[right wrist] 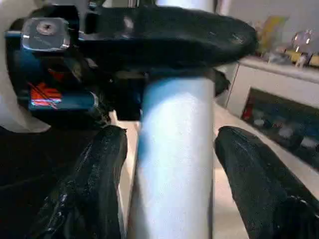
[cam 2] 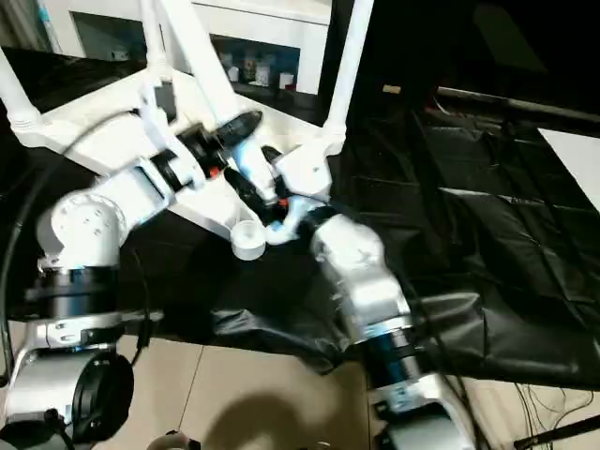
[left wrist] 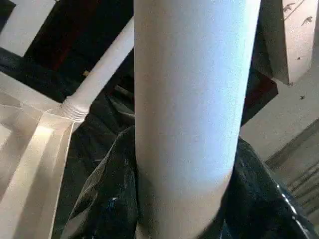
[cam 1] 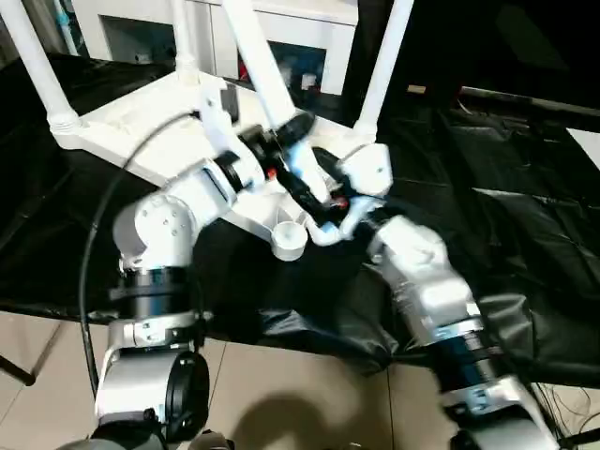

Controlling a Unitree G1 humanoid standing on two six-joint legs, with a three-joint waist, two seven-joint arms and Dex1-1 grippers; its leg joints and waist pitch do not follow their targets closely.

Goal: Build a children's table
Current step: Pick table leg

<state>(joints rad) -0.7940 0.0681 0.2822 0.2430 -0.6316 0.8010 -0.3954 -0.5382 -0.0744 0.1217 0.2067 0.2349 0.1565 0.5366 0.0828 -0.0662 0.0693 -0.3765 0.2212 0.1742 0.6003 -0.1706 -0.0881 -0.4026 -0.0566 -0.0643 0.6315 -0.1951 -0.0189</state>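
The white children's table top (cam 1: 141, 131) lies underside up on black sheeting. Three white legs (cam 1: 384, 66) stand in its corner sockets. A fourth leg (cam 1: 258, 56) leans over the near corner, above the empty round socket (cam 1: 289, 241). My left gripper (cam 1: 286, 136) is shut on this leg (left wrist: 189, 99). Just below it my right gripper (cam 1: 314, 202) is open. In the right wrist view its fingers (right wrist: 94, 184) stand either side of the leg (right wrist: 174, 159) with small gaps.
Black sheeting (cam 1: 506, 206) covers the work surface and ends at a front edge over beige floor (cam 1: 281, 394). A white cabinet (cam 1: 309, 37) stands behind the table top. A black cable (cam 1: 94, 234) loops beside my left arm.
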